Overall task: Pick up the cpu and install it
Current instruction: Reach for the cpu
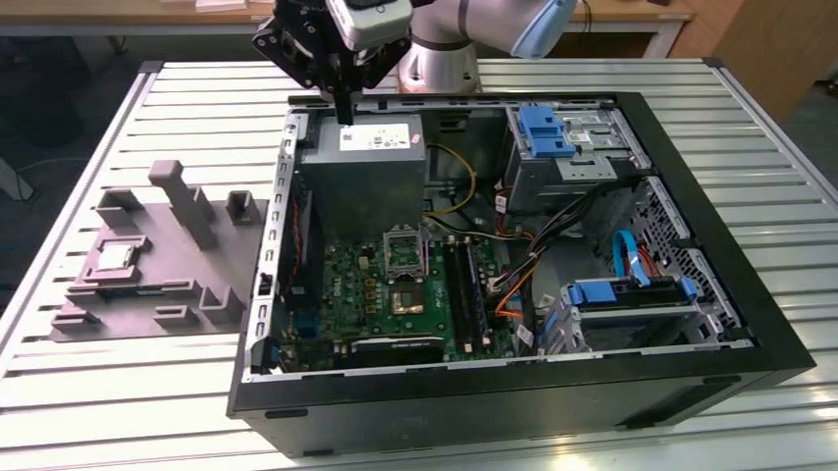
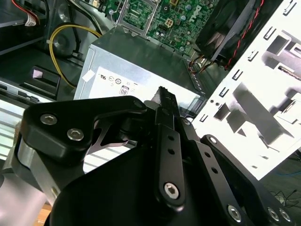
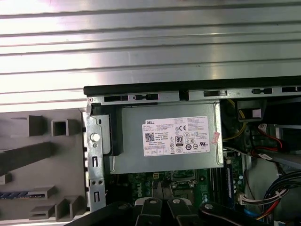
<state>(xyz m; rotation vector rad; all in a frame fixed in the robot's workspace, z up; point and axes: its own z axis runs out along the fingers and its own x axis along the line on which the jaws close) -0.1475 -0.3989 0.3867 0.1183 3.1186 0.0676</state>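
Your gripper (image 1: 344,110), clenched on nothing, hangs upper centre over the power supply (image 1: 373,162). The cpu (image 1: 116,257) lies flat in the fixture tray (image 1: 131,312) at the exterior view's left, likely seated there for easy grasping.

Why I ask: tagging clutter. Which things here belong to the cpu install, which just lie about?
Job: small silvery square cpu, black metal-framed socket, black gripper.
Lying about: big grey metal box with white label, blue plastic drive bracket, yellow cable.

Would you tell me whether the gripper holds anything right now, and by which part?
Nothing is held: the gripper hangs shut and empty above the power supply, while the cpu lies in the grey holder tray.
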